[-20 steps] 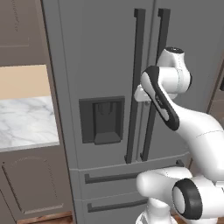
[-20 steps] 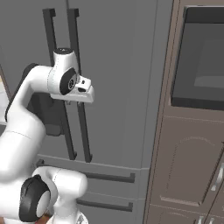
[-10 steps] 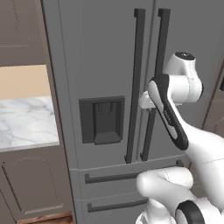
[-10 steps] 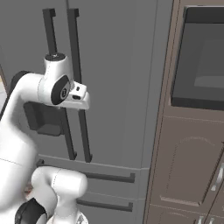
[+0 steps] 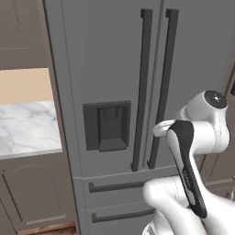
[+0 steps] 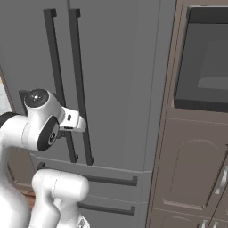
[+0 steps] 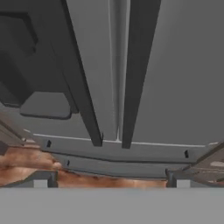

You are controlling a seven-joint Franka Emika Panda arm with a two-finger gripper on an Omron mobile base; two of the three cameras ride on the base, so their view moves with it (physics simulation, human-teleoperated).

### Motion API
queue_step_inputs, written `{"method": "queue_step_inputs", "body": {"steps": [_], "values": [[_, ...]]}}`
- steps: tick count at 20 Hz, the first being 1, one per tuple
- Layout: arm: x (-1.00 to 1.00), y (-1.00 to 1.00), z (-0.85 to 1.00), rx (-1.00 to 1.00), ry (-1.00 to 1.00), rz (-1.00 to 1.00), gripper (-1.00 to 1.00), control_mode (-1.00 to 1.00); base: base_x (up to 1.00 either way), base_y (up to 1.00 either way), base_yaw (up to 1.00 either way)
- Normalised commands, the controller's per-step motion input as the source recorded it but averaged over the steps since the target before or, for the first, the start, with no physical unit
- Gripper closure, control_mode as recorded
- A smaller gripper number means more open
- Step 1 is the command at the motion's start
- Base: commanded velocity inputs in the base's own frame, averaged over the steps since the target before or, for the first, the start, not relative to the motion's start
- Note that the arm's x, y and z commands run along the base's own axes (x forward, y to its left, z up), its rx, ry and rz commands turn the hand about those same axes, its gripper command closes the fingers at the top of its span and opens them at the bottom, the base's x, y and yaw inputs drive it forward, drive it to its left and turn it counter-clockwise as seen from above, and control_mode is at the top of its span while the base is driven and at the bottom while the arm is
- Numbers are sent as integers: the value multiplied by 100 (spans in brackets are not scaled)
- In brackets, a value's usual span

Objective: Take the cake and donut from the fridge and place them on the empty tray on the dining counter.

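Fridge (image 5: 110,69) dead ahead, doors shut, long axis vertical, front facing the cameras | gripper (image 7: 111,181) near, fingertips spread wide, gripping nothing, short of the handles | twin dark handles (image 7: 109,74) run upright at 12 o'clock | dispenser recess (image 5: 106,126) at 9 o'clock of them | no legible writing

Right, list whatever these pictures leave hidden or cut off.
- Fridge contents, cake and donut included: behind the shut doors in all views.
- Fridge top: cut off by the upper edge in both base views.
- Gripper, open: in the hand view just its fingertips rise at the bottom.
- Dispenser recess: partly hidden by the arm, right base view.
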Motion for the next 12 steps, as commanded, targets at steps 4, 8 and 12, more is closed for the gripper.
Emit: {"method": "queue_step_inputs", "body": {"steps": [4,8,12], "values": [[-36,0,-12,0,-12,0,-100,-100,0,0,0],[-40,0,-7,0,-7,0,-100,-100,0,0,0],[-36,0,-15,0,-7,0,-100,-100,0,0,0]]}}
